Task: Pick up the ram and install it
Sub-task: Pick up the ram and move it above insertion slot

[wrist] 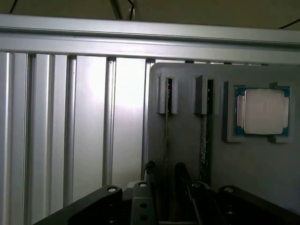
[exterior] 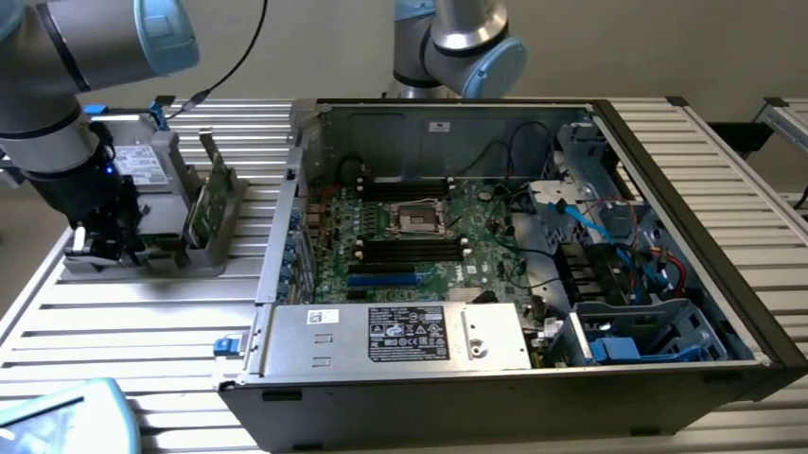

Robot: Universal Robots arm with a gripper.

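Observation:
Two ram sticks stand on edge in a grey holder [wrist: 187,154]. In the wrist view they appear as thin lines, one ram [wrist: 166,131] and a second [wrist: 203,140] beside it. My gripper [wrist: 165,174] is open just above the holder. Its dark fingers [wrist: 150,171] sit on either side of the first stick's line, and I cannot tell whether they touch it. In the exterior view the gripper [exterior: 108,248] hangs over the holder's end toward the exterior view's left, with a green circuit board upright beside it. The motherboard's black memory slots [exterior: 411,246] lie inside the open computer case [exterior: 707,236].
A square silver processor chip [wrist: 262,111] rests in its own pocket of the holder. The slatted aluminium table [wrist: 89,122] ends at a rail [wrist: 140,40] just beyond the holder. A power supply [exterior: 404,333], cables and drive cages crowd the case. A second arm's base [exterior: 455,47] stands behind the case.

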